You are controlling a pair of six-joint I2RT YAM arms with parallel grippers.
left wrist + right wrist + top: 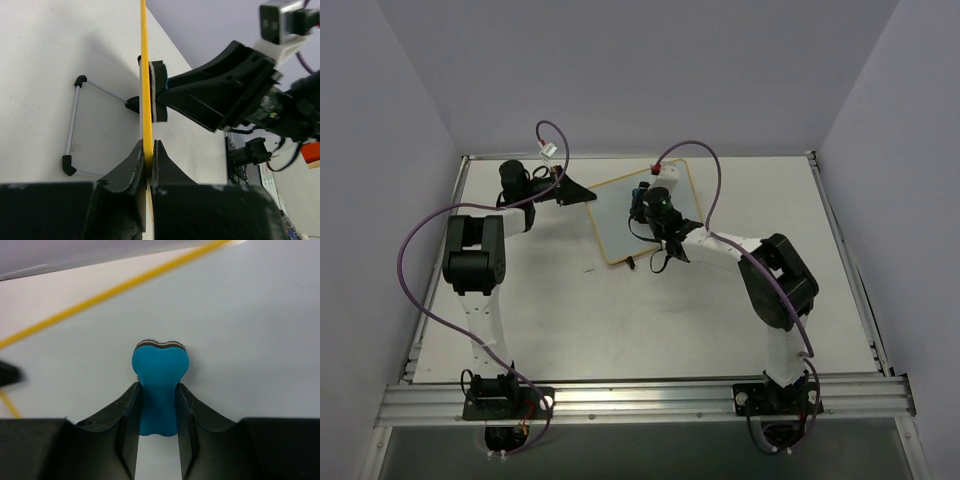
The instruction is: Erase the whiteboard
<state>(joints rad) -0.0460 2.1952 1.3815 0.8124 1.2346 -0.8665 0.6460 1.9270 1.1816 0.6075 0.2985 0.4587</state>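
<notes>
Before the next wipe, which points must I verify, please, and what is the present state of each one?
1. Left pincer shut on the yellow rim of the small white rectangular whiteboard: ok.
2. Right pincer shut on the blue bone-shaped eraser: ok.
3. Eraser pad pressed against the board face: ok.
4. No black writing left on the board: cannot tell; the right arm hides part of it.

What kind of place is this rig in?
Probably a robotics lab test cell: left arm and right arm bolted to an aluminium rail at a white table, boxed in by blank walls.
</notes>
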